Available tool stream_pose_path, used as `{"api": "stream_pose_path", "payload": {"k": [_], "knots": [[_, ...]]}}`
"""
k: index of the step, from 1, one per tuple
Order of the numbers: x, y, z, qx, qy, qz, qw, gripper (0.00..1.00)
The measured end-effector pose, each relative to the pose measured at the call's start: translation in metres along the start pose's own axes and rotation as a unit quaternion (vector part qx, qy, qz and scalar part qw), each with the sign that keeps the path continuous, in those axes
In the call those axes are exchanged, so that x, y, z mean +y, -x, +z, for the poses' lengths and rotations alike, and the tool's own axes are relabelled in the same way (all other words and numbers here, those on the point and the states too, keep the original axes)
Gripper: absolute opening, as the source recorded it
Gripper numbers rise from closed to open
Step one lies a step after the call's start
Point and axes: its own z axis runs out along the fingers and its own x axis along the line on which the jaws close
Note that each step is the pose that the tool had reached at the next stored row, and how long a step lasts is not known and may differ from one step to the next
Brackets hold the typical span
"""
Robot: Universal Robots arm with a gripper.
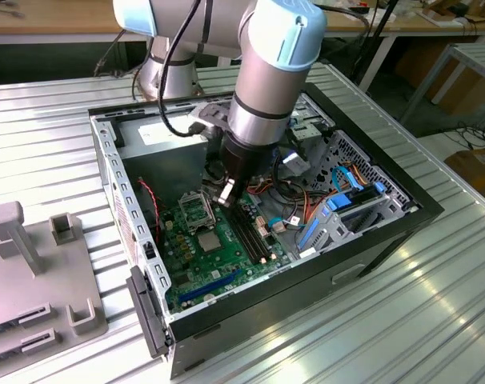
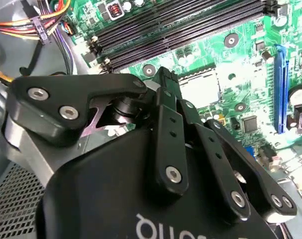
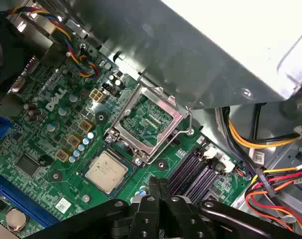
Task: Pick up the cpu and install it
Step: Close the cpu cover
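The arm reaches down into an open computer case (image 1: 422,210) that lies on its side on a ribbed metal table (image 1: 434,320), and the gripper (image 1: 226,192) hangs above the green motherboard (image 1: 226,264). In the first wrist view the two fingers (image 3: 158,191) stand pressed together with no gap, and nothing is between them, so the jaws are closed and empty. The cpu (image 3: 107,170), a small square chip with a dull silver top, lies flat in the cpu socket just beside the socket's open metal frame; in the exterior view it is the pale square (image 1: 210,242) next to the frame (image 1: 196,210), on the side toward the camera. The socket has its shiny metal frame swung open, and inside the frame plain board shows, so I judge that the chip is in the socket but not yet locked in. The fingertips are near the chip but apart from it, close to the black memory slots (image 3: 195,175). As far as the pictures show, the picking is done: the chip is neither held nor lifted, and only the closing of the socket's frame and lever is left to do.
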Motion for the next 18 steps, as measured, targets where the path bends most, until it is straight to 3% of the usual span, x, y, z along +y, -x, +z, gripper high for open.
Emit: {"api": "stream_pose_path", "payload": {"k": [1, 2, 4, 11, 13, 16, 17, 18], "knots": [[0.0052, 0.0037, -0.0001, -0.0007, -0.0011, -0.011, 0.99994, 0.11], [0.0166, 0.0128, -0.0003, -0.0013, -0.0025, -0.012, 0.99992, 0.11], [0.0219, 0.017, -0.0004, -0.0014, -0.0026, -0.012, 0.99992, 0.11], [0.0257, 0.0201, -0.0005, -0.0022, -0.0032, -0.013, 0.9999, 0.11], [0.0261, 0.0203, -0.0005, -0.0036, -0.0022, -0.014, 0.99989, 0.11], [0.0261, 0.0202, -0.0005, -0.0124, 0.0026, -0.015, 0.99981, 0.11], [0.025, 0.0194, -0.0005, -0.0196, 0.0067, -0.015, 0.99967, 0.11], [0.0233, 0.0181, -0.0004, -0.0278, 0.0139, -0.015, 0.9994, 0.11]]}}
